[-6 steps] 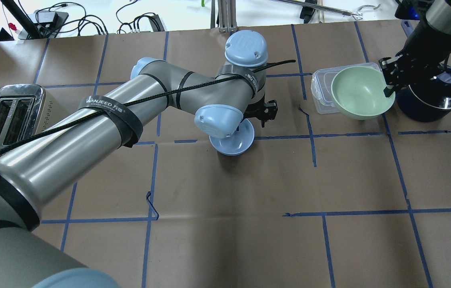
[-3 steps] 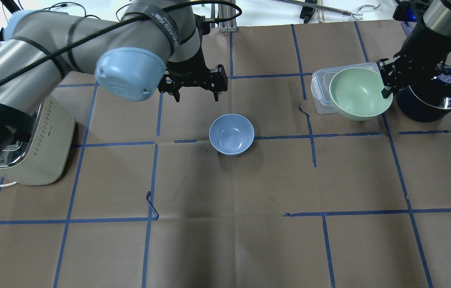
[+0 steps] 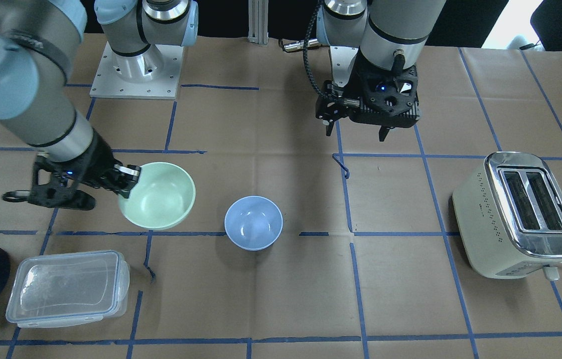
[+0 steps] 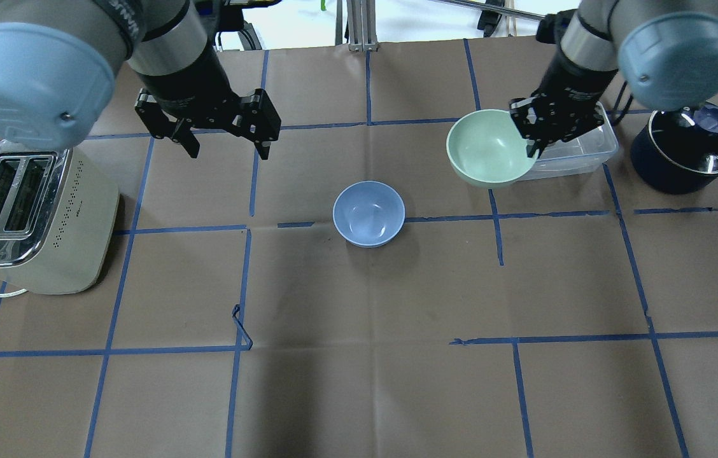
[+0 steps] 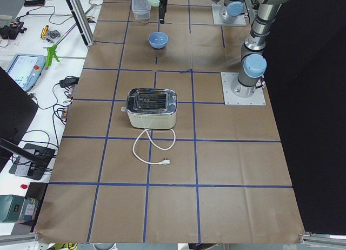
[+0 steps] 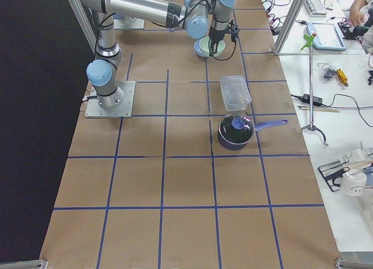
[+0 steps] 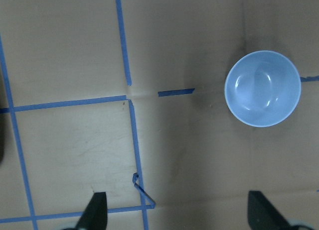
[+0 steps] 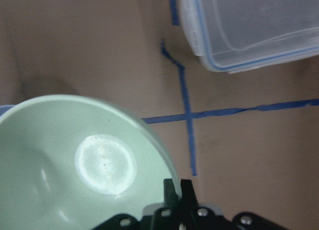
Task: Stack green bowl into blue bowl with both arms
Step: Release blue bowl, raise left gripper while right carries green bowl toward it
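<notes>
The pale blue bowl stands upright on the table's middle; it also shows in the front view and the left wrist view. My right gripper is shut on the right rim of the mint-green bowl and holds it above the table, to the right of and beyond the blue bowl. The green bowl also shows in the front view and fills the lower left of the right wrist view. My left gripper is open and empty, raised to the far left of the blue bowl.
A clear plastic container lies just right of the green bowl, partly under the right wrist. A dark navy pot stands at the far right. A cream toaster stands at the left edge.
My left arm has pulled away to the far left, uncovering the blue bowl. My right gripper has carried the green bowl leftward off the container, toward the blue bowl.
</notes>
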{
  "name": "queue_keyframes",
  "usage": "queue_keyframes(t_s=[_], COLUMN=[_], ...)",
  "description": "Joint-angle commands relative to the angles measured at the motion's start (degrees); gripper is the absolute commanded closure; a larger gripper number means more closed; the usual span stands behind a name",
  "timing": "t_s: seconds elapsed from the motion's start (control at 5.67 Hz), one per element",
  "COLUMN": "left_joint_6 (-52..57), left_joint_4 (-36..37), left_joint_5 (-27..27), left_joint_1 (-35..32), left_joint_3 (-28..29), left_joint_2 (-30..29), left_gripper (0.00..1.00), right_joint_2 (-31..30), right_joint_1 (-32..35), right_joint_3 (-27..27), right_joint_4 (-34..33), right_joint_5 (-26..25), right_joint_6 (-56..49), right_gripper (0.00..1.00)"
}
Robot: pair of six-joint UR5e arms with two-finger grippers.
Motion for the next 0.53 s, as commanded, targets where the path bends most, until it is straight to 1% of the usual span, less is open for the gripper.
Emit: queue_keyframes(t_s=[0.0, 0.18, 0.35], left_joint_6=[4.2, 4.0, 2.3], left_joint_4=[-2.3, -1.8, 0.6], left_joint_5=[0.8, 0.7, 0.8], left_joint_1=[5.0, 5.5, 5.5], left_joint_3=[-1.7, -2.7, -2.7], left_joint_2=[3.7, 4.5, 4.5], left_gripper=[0.01, 0.01, 0.01], right_joint_2=[3.9, 6.8, 9.2], right_joint_1=[9.1, 12.0, 13.2], right_joint_3=[0.0, 0.1, 0.4], right_joint_4=[-6.7, -9.2, -11.2], right_joint_5=[3.8, 3.8, 3.8], right_joint_6=[15.1, 19.7, 20.4], right_gripper=[0.94, 0.94, 0.94])
